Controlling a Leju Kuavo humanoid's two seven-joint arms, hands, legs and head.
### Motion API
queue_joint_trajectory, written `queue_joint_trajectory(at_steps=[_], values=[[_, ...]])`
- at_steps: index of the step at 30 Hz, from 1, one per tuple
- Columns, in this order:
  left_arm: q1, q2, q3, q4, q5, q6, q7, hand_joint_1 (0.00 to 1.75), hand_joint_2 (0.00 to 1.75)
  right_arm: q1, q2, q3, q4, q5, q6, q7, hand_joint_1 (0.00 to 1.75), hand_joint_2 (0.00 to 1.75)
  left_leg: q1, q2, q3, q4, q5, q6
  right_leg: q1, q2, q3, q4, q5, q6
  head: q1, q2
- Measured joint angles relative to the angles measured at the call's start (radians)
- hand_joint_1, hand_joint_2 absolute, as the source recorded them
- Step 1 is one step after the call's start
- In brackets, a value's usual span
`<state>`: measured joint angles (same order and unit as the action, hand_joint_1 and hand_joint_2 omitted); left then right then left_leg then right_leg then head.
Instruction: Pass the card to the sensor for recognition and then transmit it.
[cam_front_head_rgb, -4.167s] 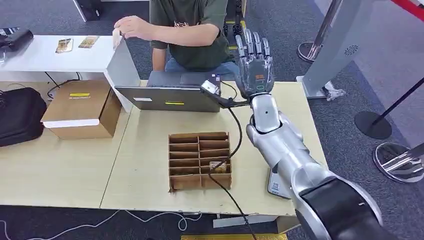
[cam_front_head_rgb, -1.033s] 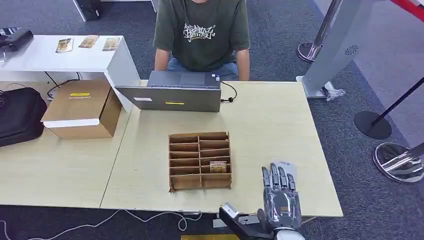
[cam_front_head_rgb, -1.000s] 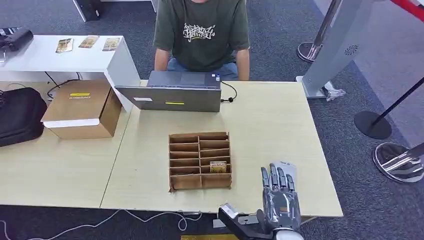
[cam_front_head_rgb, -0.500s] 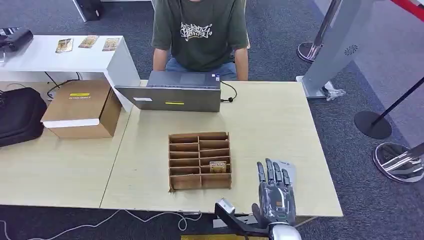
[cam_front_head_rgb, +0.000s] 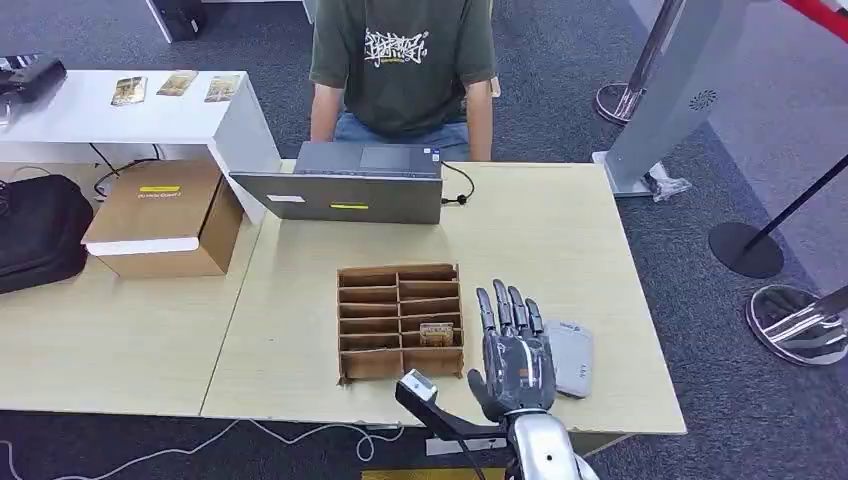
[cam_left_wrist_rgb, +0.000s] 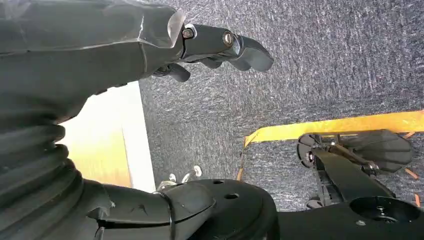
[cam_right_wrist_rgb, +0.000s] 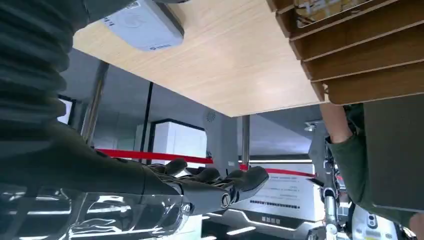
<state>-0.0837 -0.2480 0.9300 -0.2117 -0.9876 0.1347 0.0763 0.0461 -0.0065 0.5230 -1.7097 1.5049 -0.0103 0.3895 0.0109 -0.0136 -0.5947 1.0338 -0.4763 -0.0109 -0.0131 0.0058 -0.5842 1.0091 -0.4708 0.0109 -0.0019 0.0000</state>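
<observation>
As fingers spread upward, right hand empty, beside sensor

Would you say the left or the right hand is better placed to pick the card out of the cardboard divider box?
Right: the right hand hovers open beside the divider box, near the card.

Bright, even overhead light; soft shadows, sharp head view, wrist-view foregrounds blurred.
</observation>
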Motion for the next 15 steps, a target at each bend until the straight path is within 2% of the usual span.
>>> queue_joint_trajectory(at_steps=[15], values=[[-0.001, -0.001, 0.0, 0.0, 0.0, 0.003, 0.001, 0.0, 1.75, -0.032, 0.048, 0.01, 0.074, 0.0, 0.069, -0.017, 0.0, 1.75, 0.0, 0.0, 0.0, 0.0, 0.0, 0.0, 0.0, 0.0, 0.0, 0.0, 0.0, 0.0, 0.0, 0.0]])
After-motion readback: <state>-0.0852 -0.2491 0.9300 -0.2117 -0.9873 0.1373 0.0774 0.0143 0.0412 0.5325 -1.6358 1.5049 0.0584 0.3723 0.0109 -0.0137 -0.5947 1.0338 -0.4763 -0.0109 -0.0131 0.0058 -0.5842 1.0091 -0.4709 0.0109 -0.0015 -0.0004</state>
